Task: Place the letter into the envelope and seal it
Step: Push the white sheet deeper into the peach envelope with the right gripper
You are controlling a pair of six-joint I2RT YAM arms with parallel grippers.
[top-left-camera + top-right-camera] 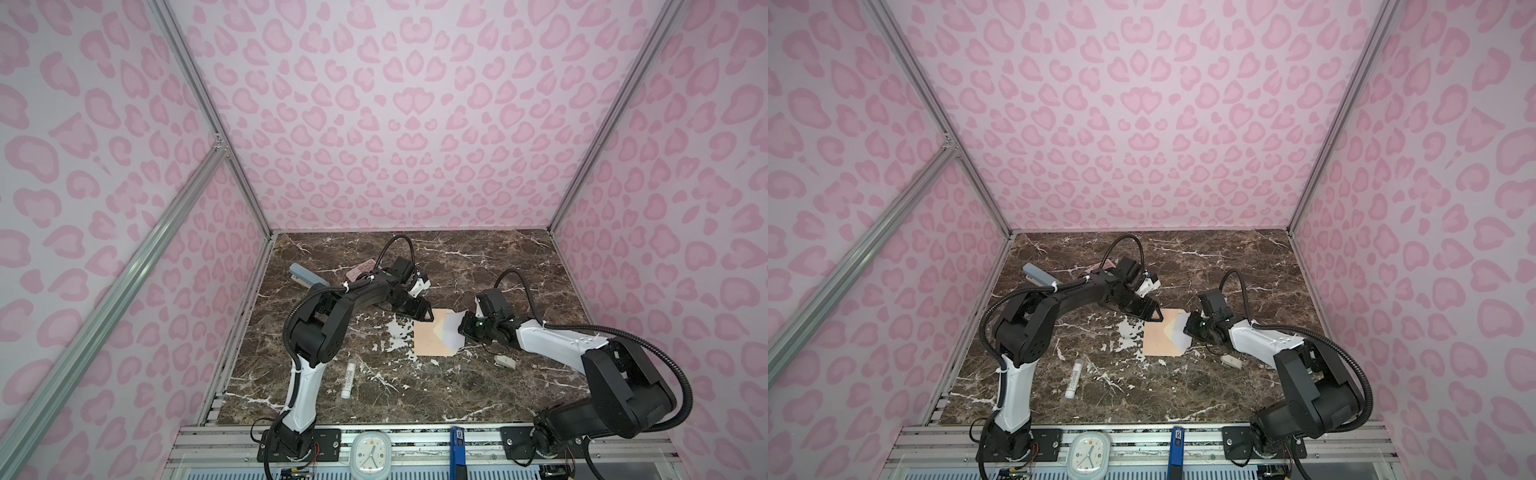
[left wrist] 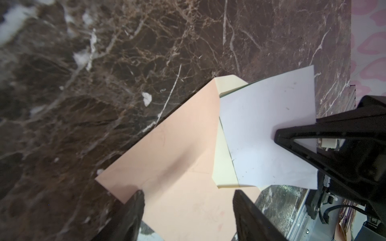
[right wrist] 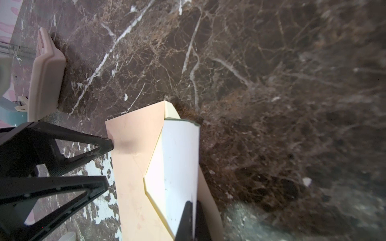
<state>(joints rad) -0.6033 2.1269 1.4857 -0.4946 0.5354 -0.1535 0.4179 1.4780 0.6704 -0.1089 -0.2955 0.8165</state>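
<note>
The peach envelope (image 1: 430,343) (image 1: 1156,343) lies flat mid-table, its cream-lined flap (image 2: 224,162) open toward the right. The white letter (image 1: 452,328) (image 3: 179,156) has its leading edge inside the envelope's mouth and tilts up at its free end. My right gripper (image 1: 462,328) (image 3: 192,203) is shut on that raised end. My left gripper (image 1: 428,318) (image 2: 188,192) stands open over the envelope's far left part. One of its fingertips (image 3: 109,144) presses on the envelope's edge, and the other hangs just off the paper.
A pink calculator (image 1: 360,269) and a blue-grey stapler (image 1: 307,276) lie at the back left behind the left arm. A white glue stick (image 1: 348,380) lies front left. A small beige object (image 1: 505,361) sits under the right arm. A clock (image 1: 371,453) rests on the front rail.
</note>
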